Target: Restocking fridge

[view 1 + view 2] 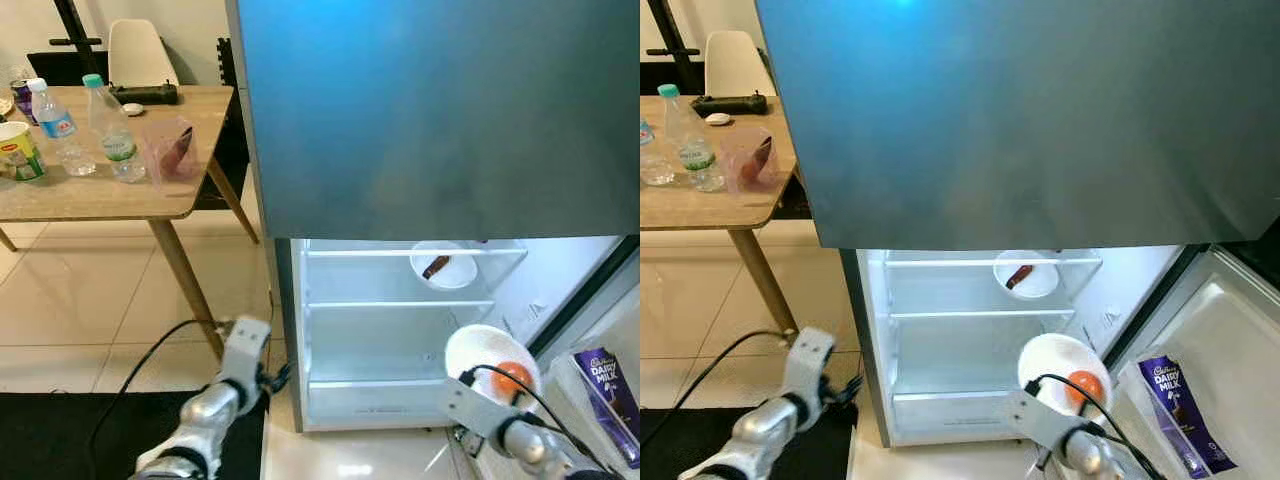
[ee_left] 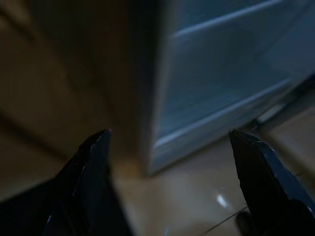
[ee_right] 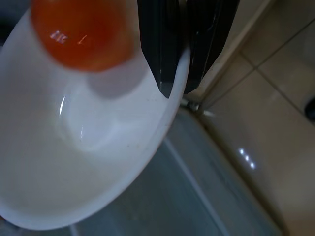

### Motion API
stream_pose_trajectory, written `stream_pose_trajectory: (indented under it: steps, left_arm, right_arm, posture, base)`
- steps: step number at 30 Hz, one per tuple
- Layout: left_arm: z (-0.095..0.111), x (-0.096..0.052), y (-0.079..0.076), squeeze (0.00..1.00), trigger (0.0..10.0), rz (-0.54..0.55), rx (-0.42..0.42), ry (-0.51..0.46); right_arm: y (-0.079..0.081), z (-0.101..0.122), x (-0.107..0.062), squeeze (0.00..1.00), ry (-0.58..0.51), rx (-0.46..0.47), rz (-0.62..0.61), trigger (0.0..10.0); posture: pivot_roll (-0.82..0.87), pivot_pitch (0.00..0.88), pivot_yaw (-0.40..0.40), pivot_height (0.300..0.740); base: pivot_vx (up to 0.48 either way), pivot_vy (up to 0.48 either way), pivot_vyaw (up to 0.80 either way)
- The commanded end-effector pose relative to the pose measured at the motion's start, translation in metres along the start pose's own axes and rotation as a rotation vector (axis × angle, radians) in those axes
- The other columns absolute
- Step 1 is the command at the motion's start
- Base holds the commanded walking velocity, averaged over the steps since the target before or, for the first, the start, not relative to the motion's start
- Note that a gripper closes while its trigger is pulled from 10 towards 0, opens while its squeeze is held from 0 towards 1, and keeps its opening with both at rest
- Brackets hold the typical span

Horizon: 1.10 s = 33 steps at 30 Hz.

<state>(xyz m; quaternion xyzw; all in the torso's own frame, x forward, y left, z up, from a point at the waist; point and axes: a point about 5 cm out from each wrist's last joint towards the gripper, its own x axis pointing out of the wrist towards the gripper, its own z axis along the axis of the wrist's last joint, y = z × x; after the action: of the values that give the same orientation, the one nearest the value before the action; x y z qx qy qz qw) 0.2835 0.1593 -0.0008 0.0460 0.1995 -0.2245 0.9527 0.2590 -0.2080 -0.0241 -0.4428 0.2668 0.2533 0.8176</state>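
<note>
My right gripper (image 3: 178, 81) is shut on the rim of a white bowl (image 1: 478, 352) that holds an orange tomato (image 1: 512, 375), tomato (image 3: 81, 30). I hold the bowl (image 1: 1052, 362) low in front of the open fridge (image 1: 400, 330), beside its lower shelf. On the upper shelf sits another white bowl (image 1: 446, 265) with a brown item in it. My left gripper (image 2: 170, 142) is open, low by the fridge's left front corner, with nothing between its fingers.
The fridge door (image 1: 1210, 340) stands open at right, with a purple Cadbury Dairy Milk bar (image 1: 606, 385) in its rack. A wooden table (image 1: 100, 190) at the left carries water bottles (image 1: 112, 130), a pink container (image 1: 172, 148) and a cup. A black mat (image 1: 60, 435) lies on the tiled floor.
</note>
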Motion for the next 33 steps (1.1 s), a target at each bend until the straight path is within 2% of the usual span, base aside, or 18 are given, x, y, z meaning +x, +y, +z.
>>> stream_pose_trajectory:
  steps: [1, 4, 11, 14, 22, 24, 30, 32, 33]
  left_arm:
    - [0.011, 0.005, -0.008, 0.00, 10.0, -0.046, 0.017, -0.069]
    - [0.016, 0.007, -0.011, 0.00, 10.0, -0.065, 0.036, -0.091]
    - [0.025, 0.009, -0.012, 0.00, 10.0, -0.096, 0.087, -0.125]
    - [0.026, 0.010, -0.013, 0.00, 10.0, -0.102, 0.088, -0.130]
    - [0.037, 0.013, -0.024, 0.00, 10.0, -0.178, 0.146, -0.186]
    - [0.039, 0.014, -0.026, 0.00, 10.0, -0.199, 0.161, -0.193]
    - [0.037, 0.016, -0.028, 0.00, 10.0, -0.203, 0.132, -0.174]
    - [0.028, 0.015, -0.024, 0.00, 10.0, -0.164, 0.090, -0.126]
    - [0.028, 0.015, -0.024, 0.00, 10.0, -0.164, 0.090, -0.126]
  right_arm:
    - [-0.005, 0.019, 0.004, 0.00, -0.081, -0.029, 0.027, 10.0]
    - [-0.005, 0.027, 0.006, 0.00, -0.114, -0.048, 0.056, 10.0]
    - [-0.001, 0.049, 0.011, 0.00, -0.183, -0.184, 0.133, 10.0]
    - [-0.002, 0.051, 0.012, 0.00, -0.185, -0.191, 0.137, 10.0]
    - [-0.015, 0.065, 0.016, 0.00, -0.194, -0.237, 0.136, 10.0]
    - [-0.024, 0.070, 0.016, 0.00, -0.197, -0.260, 0.121, 10.0]
    - [-0.029, 0.071, 0.017, 0.00, -0.189, -0.254, 0.103, 10.0]
    - [-0.018, 0.059, 0.017, 0.00, -0.131, -0.229, 0.126, 10.0]
    - [-0.018, 0.059, 0.017, 0.00, -0.131, -0.229, 0.126, 10.0]
  posture:
    - [-0.07, 0.000, -0.026, 0.740]
    - [-0.07, 0.000, -0.026, 0.740]
    - [-0.07, 0.000, -0.021, 0.740]
    - [-0.07, 0.000, -0.021, 0.740]
    - [-0.06, 0.000, -0.029, 0.740]
    - [-0.06, 0.000, -0.029, 0.740]
    - [-0.06, 0.000, -0.024, 0.740]
    - [-0.06, 0.000, -0.020, 0.740]
    - [-0.06, 0.000, -0.020, 0.740]
  base:
    - [0.000, 0.000, 0.00]
    - [0.000, 0.000, 0.00]
    - [0.000, 0.000, 0.00]
    - [0.000, 0.000, 0.00]
    - [0.000, 0.000, 0.00]
    - [0.000, 0.000, 0.00]
    - [0.000, 0.000, 0.00]
    - [0.000, 0.000, 0.00]
    - [0.000, 0.000, 0.00]
